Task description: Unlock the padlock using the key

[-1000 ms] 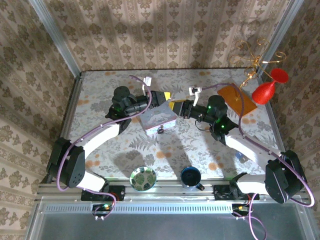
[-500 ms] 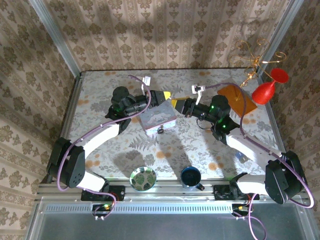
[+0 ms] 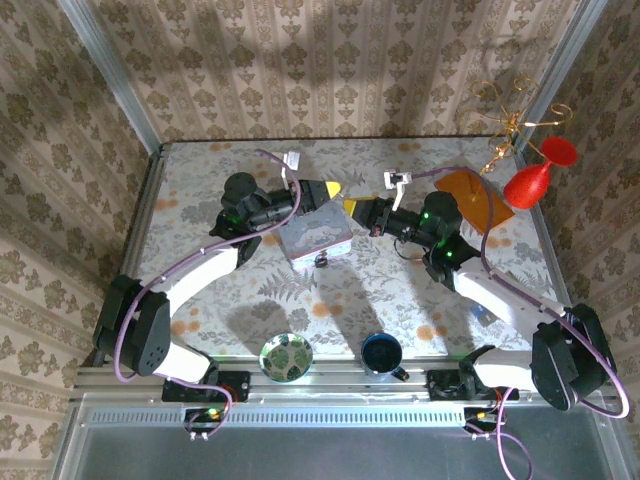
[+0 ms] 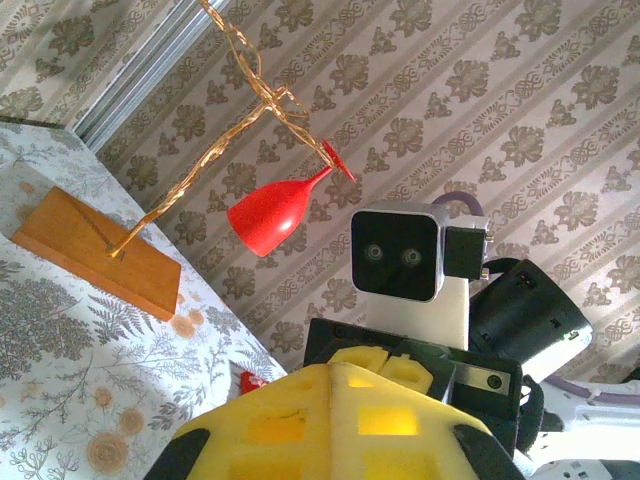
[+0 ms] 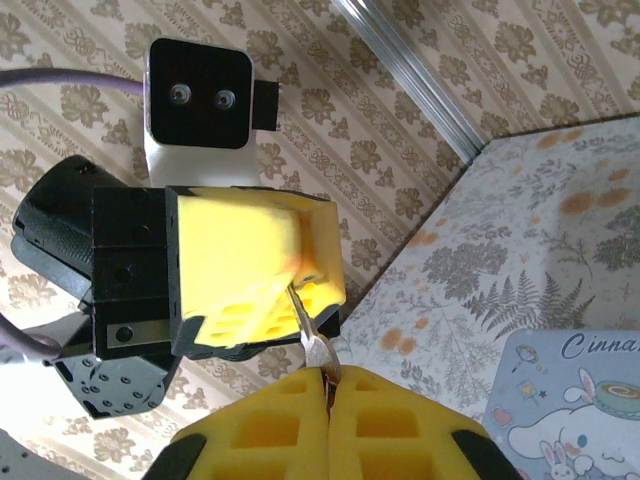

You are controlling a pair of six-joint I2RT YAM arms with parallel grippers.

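Key [image 5: 306, 325] is clamped in closed right gripper [image 5: 327, 388], tip touching left gripper [image 4: 330, 390], jaws together. Padlock [image 3: 322, 261] is seen beside tin's [image 3: 315, 237] near edge.

You'll find the fingers [image 5: 400, 425] of the right gripper [image 5: 328, 385] are matt yellow plastic, moulded with shallow square pockets. The key [image 5: 304, 322] in them is thin bare metal with a dull shine. The stand's base [image 4: 95, 265] is smooth, orange-toned wood. Its wire stem [image 4: 240, 110] is bright gold metal, and the goblet [image 4: 268, 212] is glossy red, plastic or glass you cannot tell. Your surface [image 4: 60, 370] wears a matt floral print. The tin lid [image 5: 570, 400] looks smooth, with a satin printed face.
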